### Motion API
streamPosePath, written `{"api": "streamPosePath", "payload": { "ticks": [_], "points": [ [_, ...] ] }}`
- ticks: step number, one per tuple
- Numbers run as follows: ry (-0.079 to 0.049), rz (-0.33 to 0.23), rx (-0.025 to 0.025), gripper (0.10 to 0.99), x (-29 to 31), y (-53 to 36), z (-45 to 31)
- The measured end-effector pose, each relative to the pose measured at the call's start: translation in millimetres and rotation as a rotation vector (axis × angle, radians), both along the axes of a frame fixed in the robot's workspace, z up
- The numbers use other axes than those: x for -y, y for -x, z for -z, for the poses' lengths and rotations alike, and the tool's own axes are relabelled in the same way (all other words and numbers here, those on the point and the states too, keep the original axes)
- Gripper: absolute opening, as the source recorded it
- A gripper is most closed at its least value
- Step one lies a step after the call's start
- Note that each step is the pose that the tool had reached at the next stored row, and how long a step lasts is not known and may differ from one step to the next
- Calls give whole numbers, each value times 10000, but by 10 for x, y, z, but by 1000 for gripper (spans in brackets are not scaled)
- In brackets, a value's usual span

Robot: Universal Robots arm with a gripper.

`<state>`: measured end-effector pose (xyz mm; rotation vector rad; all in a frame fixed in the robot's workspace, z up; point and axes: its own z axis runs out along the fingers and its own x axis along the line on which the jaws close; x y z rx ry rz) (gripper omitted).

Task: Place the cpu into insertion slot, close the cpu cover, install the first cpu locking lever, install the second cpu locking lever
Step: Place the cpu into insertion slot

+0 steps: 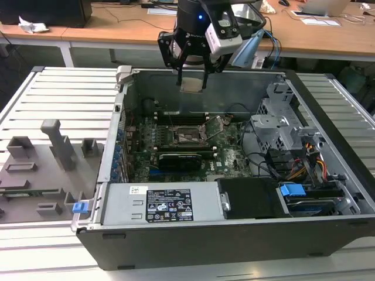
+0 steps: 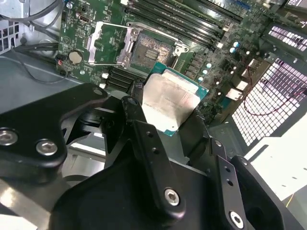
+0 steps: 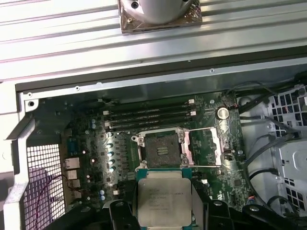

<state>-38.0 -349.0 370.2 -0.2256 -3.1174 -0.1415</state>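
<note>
- Position of the cpu (image 2: 170,100): clamped by its edges between the fingers (image 2: 136,112), pale metal top facing the wrist cameras, carried in the air above the open computer case (image 1: 117,158).
- Governing relation: the insertion slot (image 3: 162,149) lies below the cpu, well apart. In the first wrist view their sides run roughly parallel.
- The cpu cover (image 3: 205,146) lies flipped open just beside the slot, so the contact bed is bare.
- The gripper (image 1: 192,79) points straight down over the motherboard (image 1: 176,155), level with the case's upper rim in the exterior view.
- Judged stage: cpu not yet seated.
</note>
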Motion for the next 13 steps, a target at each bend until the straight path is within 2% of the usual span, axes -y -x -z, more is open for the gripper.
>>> {"api": "streamPosePath", "payload": {
  "ticks": [13],
  "points": [
    [0, 648, 0, 541, 0, 0, 8]
  ]
}}
